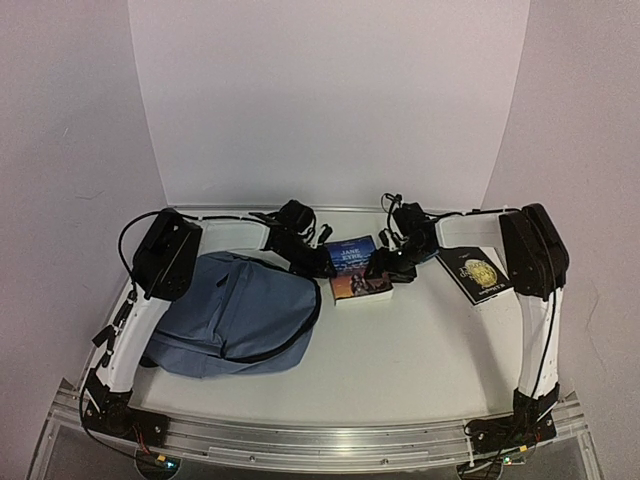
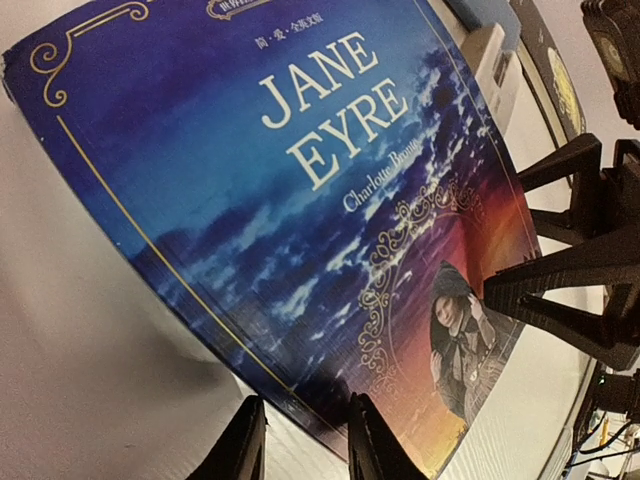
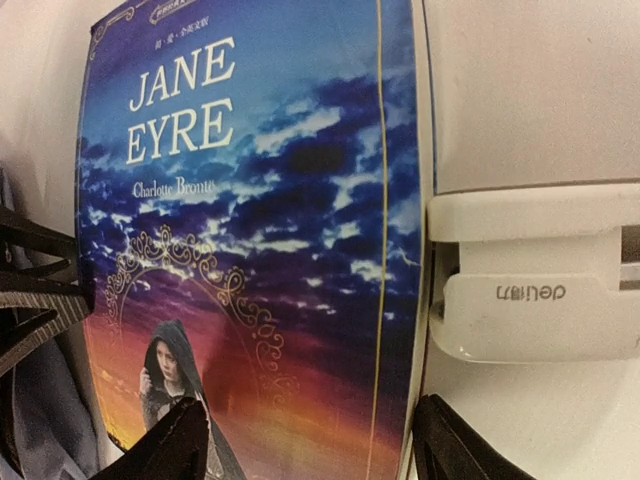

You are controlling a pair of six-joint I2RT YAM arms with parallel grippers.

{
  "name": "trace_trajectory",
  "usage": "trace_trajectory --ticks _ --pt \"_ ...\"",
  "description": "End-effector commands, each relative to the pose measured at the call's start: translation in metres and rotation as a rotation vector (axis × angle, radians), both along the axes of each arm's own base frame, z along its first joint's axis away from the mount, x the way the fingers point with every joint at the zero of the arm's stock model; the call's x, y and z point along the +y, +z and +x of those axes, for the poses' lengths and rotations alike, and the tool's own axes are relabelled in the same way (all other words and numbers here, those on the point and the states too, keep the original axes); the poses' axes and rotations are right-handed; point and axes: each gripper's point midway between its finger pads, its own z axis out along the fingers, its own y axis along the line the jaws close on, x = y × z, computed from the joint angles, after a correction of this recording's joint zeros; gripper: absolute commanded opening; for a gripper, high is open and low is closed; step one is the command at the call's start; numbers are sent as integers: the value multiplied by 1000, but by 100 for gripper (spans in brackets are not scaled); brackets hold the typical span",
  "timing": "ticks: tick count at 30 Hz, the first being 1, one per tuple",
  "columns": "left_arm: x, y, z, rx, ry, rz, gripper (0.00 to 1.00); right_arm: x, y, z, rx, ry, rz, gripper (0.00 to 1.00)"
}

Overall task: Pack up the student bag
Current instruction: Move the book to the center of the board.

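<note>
Top external view: the student bag lies slumped at the left, against the left arm. Just right of it, the left gripper straddles the left side of the Jane Eyre book. Its fingers are close together, but I cannot tell whether they pinch it. The book's long axis runs far to near. The right gripper stands wide apart over the book's right edge, holding nothing. A second dark book lies farther right. The bag is to the book's left, so the left arm is nearer.
</note>
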Motion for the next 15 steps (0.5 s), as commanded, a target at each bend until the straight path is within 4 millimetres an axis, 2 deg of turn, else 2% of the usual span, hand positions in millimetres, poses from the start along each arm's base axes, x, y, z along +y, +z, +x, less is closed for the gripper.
trace_trajectory --ticks 1,4,8,10,12,15 --pt "-44 45 -51 -54 -165 -68 27 0 33 -29 -19 87 17 66" --pt "-49 42 -70 -26 -182 -66 27 -5 34 -53 22 112 34 62" --pt "-41 50 -77 -14 -138 -90 30 -15 27 -94 101 130 52 60" --pt "-38 59 -77 -21 -111 -94 36 -21 20 -120 156 145 63 59" --pt "-33 60 -77 -19 -89 -89 44 -19 21 -143 179 187 86 59" --pt "-32 60 -77 -17 -77 -90 50 -9 34 -174 154 287 114 60"
